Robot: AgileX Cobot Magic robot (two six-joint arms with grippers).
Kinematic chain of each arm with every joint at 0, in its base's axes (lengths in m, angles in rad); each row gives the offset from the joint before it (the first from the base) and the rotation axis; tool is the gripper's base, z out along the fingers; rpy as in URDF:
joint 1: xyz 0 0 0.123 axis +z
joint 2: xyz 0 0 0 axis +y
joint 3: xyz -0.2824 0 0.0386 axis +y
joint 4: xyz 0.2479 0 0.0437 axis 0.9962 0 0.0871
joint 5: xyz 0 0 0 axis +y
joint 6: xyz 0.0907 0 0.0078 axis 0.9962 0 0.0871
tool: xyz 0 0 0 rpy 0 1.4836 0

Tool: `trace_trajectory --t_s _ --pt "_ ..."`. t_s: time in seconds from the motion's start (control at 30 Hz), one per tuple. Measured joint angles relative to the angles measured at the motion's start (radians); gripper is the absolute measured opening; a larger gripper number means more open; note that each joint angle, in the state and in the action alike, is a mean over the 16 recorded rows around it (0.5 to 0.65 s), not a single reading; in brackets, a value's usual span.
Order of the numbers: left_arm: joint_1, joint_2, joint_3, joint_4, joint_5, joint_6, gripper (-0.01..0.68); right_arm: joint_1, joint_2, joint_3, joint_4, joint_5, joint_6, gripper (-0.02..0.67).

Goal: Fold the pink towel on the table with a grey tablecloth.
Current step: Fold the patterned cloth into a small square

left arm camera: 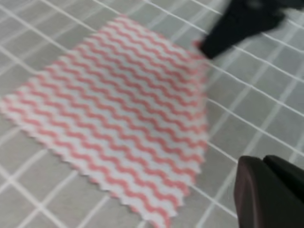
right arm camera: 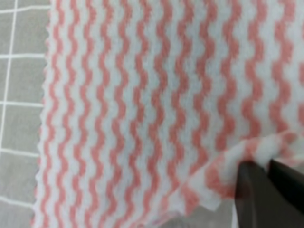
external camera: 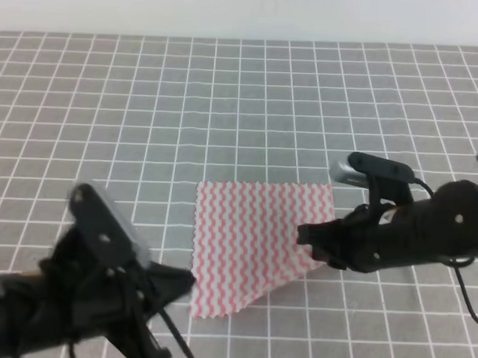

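One towel (external camera: pixel 256 242) corner hidden under right hand (external camera: pixel 309 236).

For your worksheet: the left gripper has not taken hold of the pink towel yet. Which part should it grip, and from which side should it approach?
Probably the near-left corner of the pink towel. It lies flat and uncovered on the grey tablecloth, right beside the left gripper, so come in low from the left. The right gripper already pinches the near-right corner, which looks lifted.
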Motion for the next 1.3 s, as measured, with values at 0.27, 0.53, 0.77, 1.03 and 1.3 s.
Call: trace_trajectory --t_s 0.27,0.53,0.77,1.03,1.3 --pt "-0.073 0.077 -0.016 0.001 -0.072 0.025 0.002 0.000 0.042 -0.055 -0.017 -0.015 -0.001 -0.014" --pt "-0.101 0.140 -0.048 0.002 -0.115 0.080 0.150 -0.002 0.061 -0.086 -0.027 -0.019 -0.002 -0.014" --pt "-0.103 0.189 -0.066 0.002 -0.125 0.218 0.325 -0.018 0.067 -0.091 -0.028 -0.019 -0.002 -0.014" --pt "-0.104 0.247 -0.068 0.000 -0.190 0.355 0.398 -0.036 0.066 -0.091 -0.027 -0.015 -0.002 -0.015" --pt "-0.104 0.276 -0.069 -0.009 -0.259 0.380 0.401 -0.039 0.066 -0.091 -0.027 -0.003 -0.004 -0.015"
